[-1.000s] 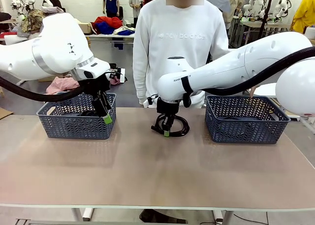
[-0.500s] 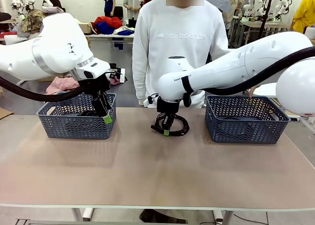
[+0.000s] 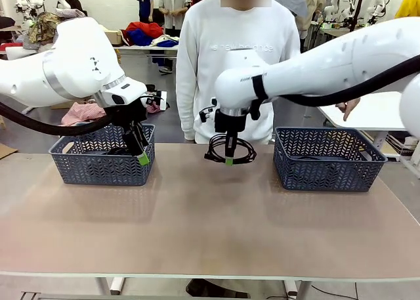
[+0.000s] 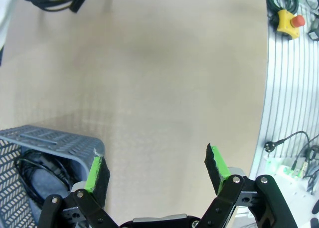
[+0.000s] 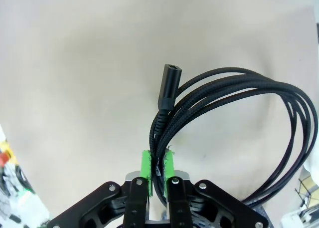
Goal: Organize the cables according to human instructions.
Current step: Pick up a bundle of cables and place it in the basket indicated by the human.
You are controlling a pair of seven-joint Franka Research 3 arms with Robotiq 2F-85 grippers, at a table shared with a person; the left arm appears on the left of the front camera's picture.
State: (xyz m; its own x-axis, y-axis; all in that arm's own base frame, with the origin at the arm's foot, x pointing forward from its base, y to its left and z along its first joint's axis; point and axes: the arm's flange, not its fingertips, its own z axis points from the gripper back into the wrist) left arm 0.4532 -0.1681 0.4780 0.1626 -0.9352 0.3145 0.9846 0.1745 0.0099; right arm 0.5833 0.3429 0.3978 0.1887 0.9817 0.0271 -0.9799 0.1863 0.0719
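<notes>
Hanging over the surface (image 3: 197, 221) in the front view, the right gripper (image 3: 228, 159) is clamping a coiled cable (image 3: 230, 149) between two baskets. Looking along the left gripper (image 4: 157, 168), its jaws are standing apart beside the left basket (image 4: 50, 138), which already holds a cord (image 4: 40, 170). Seen from the right wrist, the cable's placement is still pending.

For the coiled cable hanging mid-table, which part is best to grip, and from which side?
Grip the bunched strands beside the plug, coming from above. That is how the right gripper holds the coiled cable: shut on the bundle where all strands run together, so the loop hangs whole off the table. The plug looks chunky and short, likely a poorer hold.
</notes>
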